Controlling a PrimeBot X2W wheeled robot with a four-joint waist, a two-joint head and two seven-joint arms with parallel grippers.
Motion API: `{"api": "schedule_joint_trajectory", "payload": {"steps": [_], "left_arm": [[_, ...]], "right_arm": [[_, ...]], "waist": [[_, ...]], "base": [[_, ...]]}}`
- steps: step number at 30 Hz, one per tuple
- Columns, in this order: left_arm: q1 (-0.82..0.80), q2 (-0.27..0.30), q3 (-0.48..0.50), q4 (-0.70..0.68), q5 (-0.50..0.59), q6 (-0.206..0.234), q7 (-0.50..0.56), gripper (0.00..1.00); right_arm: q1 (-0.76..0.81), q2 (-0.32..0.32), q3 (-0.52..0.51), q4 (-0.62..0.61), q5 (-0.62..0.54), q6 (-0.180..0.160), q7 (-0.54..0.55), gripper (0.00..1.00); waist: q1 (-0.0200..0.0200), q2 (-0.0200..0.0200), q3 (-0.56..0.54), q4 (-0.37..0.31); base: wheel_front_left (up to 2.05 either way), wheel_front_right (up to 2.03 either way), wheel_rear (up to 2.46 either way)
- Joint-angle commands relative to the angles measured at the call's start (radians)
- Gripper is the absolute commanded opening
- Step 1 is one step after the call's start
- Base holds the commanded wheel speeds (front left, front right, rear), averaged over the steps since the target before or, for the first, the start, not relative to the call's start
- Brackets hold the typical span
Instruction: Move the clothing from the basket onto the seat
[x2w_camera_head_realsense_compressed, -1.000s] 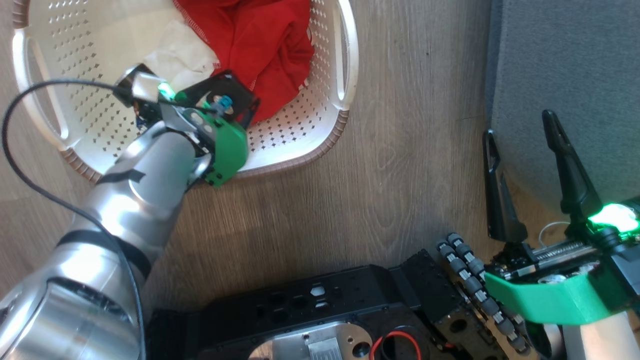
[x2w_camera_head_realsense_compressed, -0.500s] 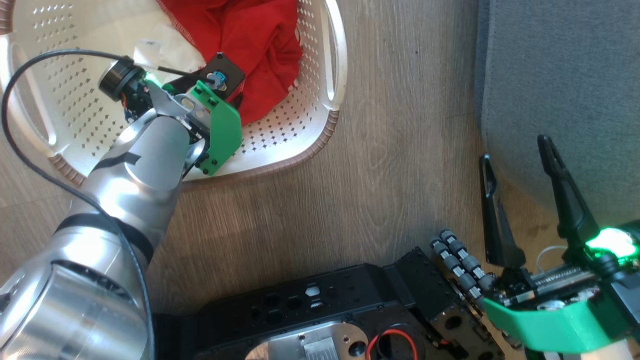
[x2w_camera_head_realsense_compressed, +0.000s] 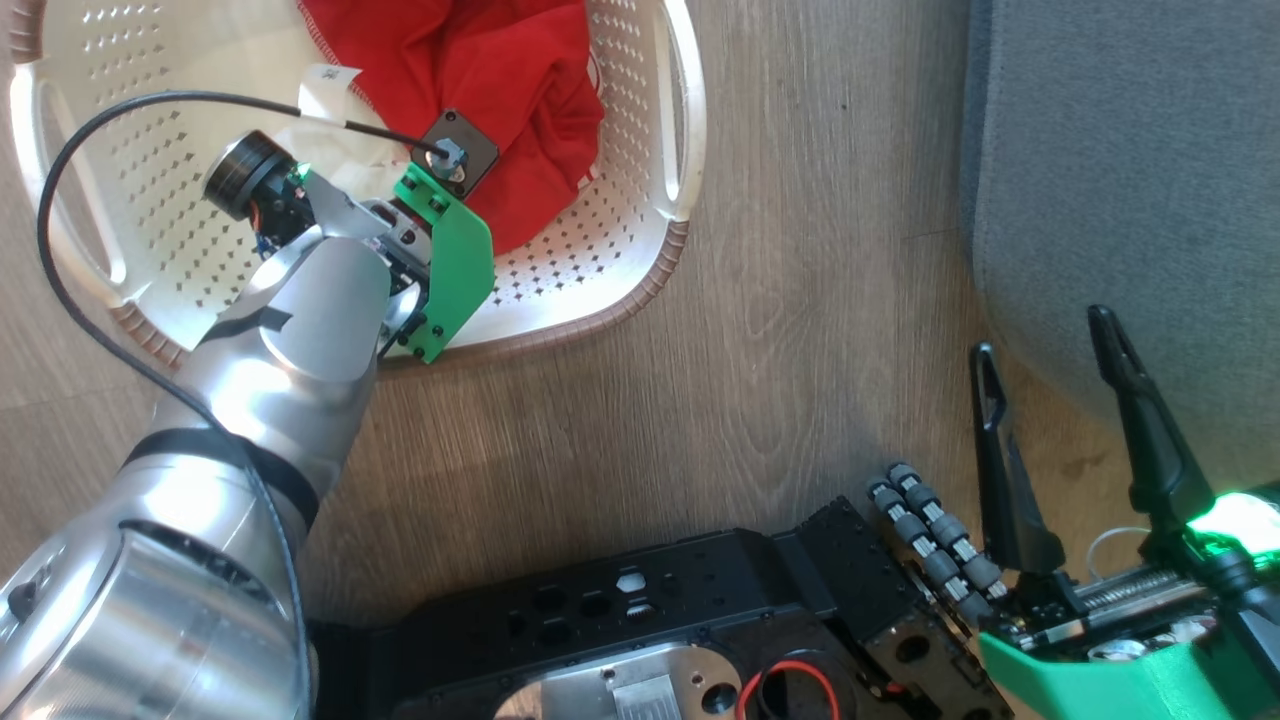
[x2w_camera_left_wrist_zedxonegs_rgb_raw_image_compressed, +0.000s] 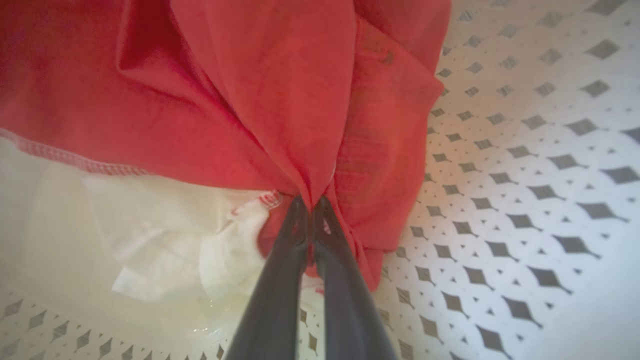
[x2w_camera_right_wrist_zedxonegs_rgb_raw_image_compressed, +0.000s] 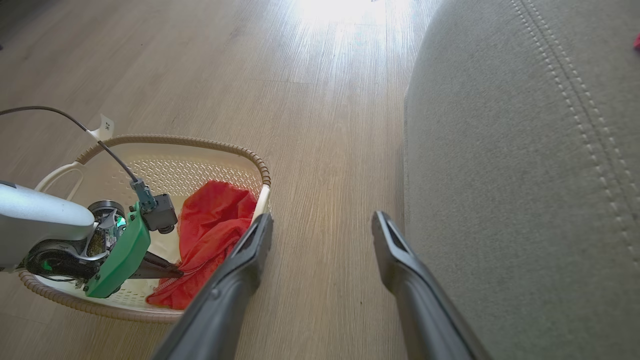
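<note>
Fingers (x2w_camera_head_realsense_compressed: 1140, 420) of the right gripper (x2w_camera_head_realsense_compressed: 1042, 333) stand wide apart and hold nothing, high above the wooden floor (x2w_camera_head_realsense_compressed: 800, 250) just beside the rounded corner of the seat (x2w_camera_head_realsense_compressed: 1130, 150), a grey upholstered cushion with a double line of light stitching. Farther out, the left gripper (x2w_camera_left_wrist_zedxonegs_rgb_raw_image_compressed: 311, 200) reaches into the basket (x2w_camera_head_realsense_compressed: 560, 270), its two dark fingers pressed together on a pinched fold of the clothing (x2w_camera_left_wrist_zedxonegs_rgb_raw_image_compressed: 280, 90). The clothing is soft red fabric, bunched in deep creases with a stitched hem, and white lining (x2w_camera_left_wrist_zedxonegs_rgb_raw_image_compressed: 165, 240) spills out beneath it. It lies inside the cream basket, against the perforated side nearer the seat. A small white tag (x2w_camera_head_realsense_compressed: 328, 78) on the arm's black cable (x2w_camera_head_realsense_compressed: 60, 180) carries marks too small to read.
</note>
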Motion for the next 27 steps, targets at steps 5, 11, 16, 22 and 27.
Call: {"api": "schedule_joint_trajectory", "payload": {"steps": [5,11,16,22,27], "left_arm": [[0.015,0.009,-0.005,-0.017,-0.031,0.011,-0.006,0.0],[-0.009,0.009,-0.018,-0.013,-0.048,0.015,-0.038,0.0],[-0.011,0.012,-0.019,-0.007,-0.064,0.009,-0.055,0.0],[-0.022,0.036,-0.012,-0.004,-0.08,0.011,-0.088,0.0],[-0.032,0.064,-0.006,-0.003,-0.092,0.017,-0.123,0.0]], "right_arm": [[0.058,-0.008,0.016,-0.033,-0.014,0.0,-0.006,1.0],[0.011,-0.008,0.027,-0.015,-0.023,0.0,-0.006,1.0],[-0.052,-0.008,0.013,0.004,-0.003,0.0,-0.006,1.0],[-0.16,-0.008,0.03,0.052,0.021,0.0,-0.006,1.0],[-0.246,-0.008,0.039,0.097,0.045,0.0,-0.006,1.0]], "waist": [[0.0,0.0,0.004,0.015],[0.0,0.0,0.001,0.03],[0.0,0.0,-0.02,0.021],[0.0,0.0,-0.057,0.007],[0.0,0.0,-0.103,0.001]], "base": [[0.0,0.0,0.0],[0.0,0.0,0.0],[0.0,0.0,0.0],[0.0,0.0,0.0],[0.0,0.0,0.0]]}}
